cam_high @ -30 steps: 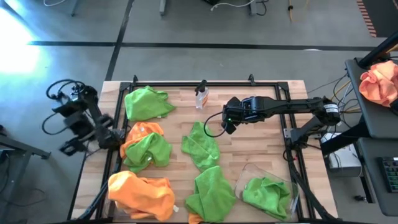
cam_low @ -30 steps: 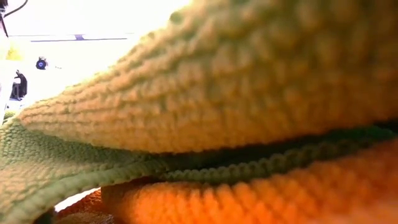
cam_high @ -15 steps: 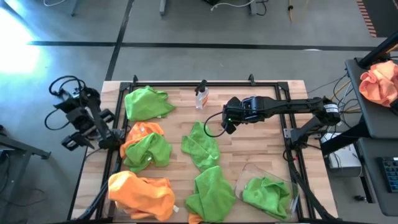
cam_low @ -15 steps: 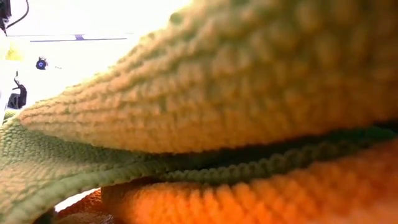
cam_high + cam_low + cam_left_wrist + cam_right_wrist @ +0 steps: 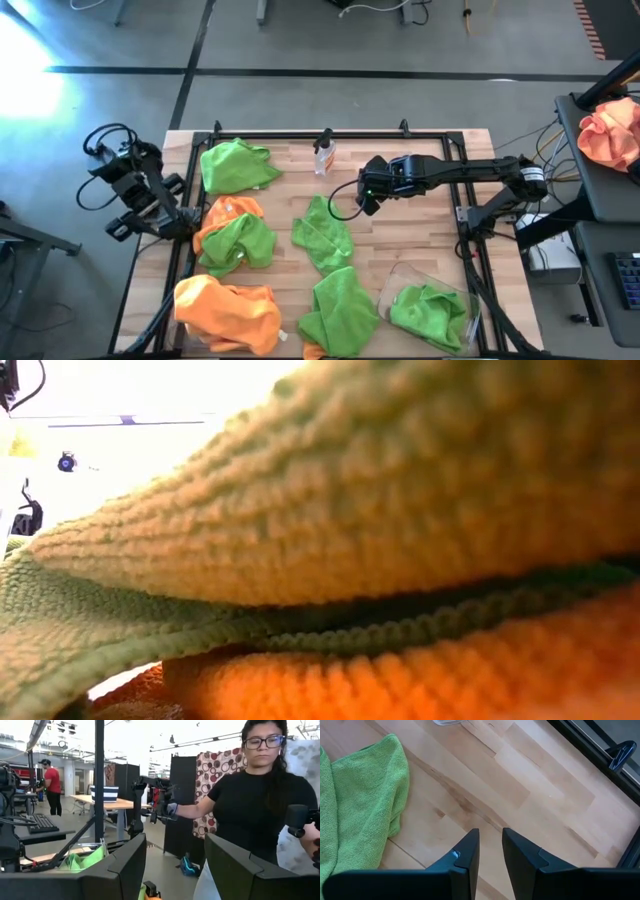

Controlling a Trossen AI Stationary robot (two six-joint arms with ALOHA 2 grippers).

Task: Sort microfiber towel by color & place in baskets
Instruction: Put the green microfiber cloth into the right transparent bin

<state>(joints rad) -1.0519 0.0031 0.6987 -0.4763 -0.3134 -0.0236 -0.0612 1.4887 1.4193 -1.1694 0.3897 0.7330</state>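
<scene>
Several lime green microfiber towels lie on the wooden table: one far left, one in the middle, one near the front. Another green one lies over an orange towel. An orange towel is heaped at the near left. A green towel sits in the clear basket at the near right. My right gripper hangs over bare wood, pointing down, narrowly open and empty. My left gripper is off the table's left edge, half open, aimed into the room.
A small clear spray bottle stands near the far edge. A black metal frame runs round the table. Towels right against the lens block the low view. A person in black stands beyond the left gripper. A peach cloth bundle lies off the table's right side.
My left arm has shifted a little beside the table's left edge, its gripper drawing slightly toward the far side, and is still moving slowly. The right arm and the towels stay where they were.
</scene>
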